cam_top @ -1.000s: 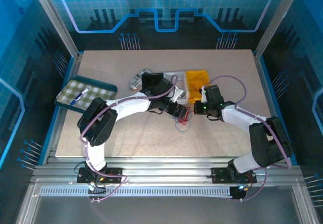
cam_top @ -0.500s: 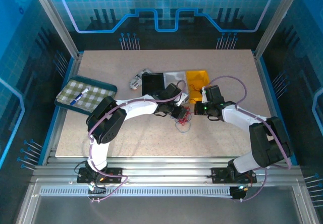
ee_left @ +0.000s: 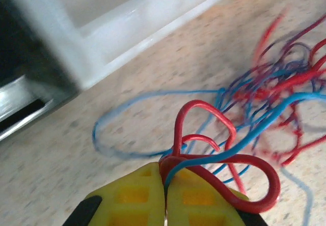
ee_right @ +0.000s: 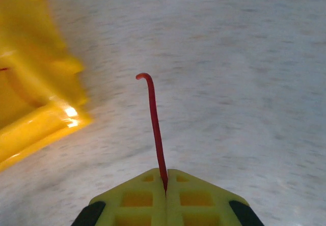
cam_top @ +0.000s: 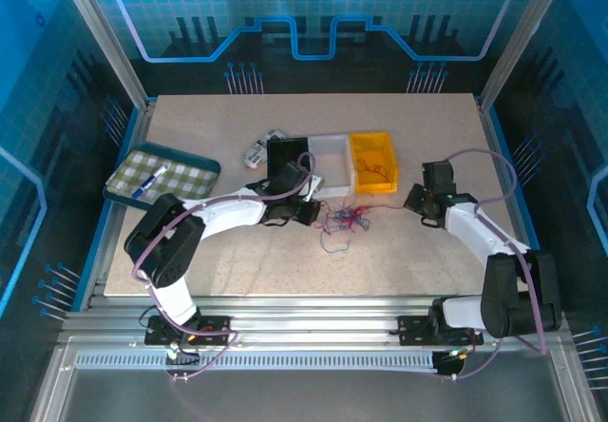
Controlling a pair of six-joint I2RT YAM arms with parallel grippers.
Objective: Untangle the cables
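Observation:
The cables (cam_top: 344, 220) are a loose knot of thin red and blue wires on the table in front of the bins. My left gripper (cam_top: 310, 213) is at the knot's left edge. In the left wrist view its yellow fingers (ee_left: 133, 198) are shut on a red loop and a blue wire (ee_left: 224, 149), and the rest of the tangle (ee_left: 277, 86) spreads beyond. My right gripper (cam_top: 416, 201), to the right of the knot, is shut on a single red wire (ee_right: 155, 124). That wire's curled free end sticks out ahead of the jaws over bare table.
A black bin (cam_top: 287, 154), a white bin (cam_top: 330, 143) and a yellow bin (cam_top: 372, 141) stand in a row just behind the cables. A checked tray (cam_top: 161, 177) lies at the far left. A small grey object (cam_top: 256, 152) sits beside the black bin.
Both arms have drawn apart: the right gripper swung away to the right with a red wire, the left gripper shifted left. The knot has spread out wider on the table.

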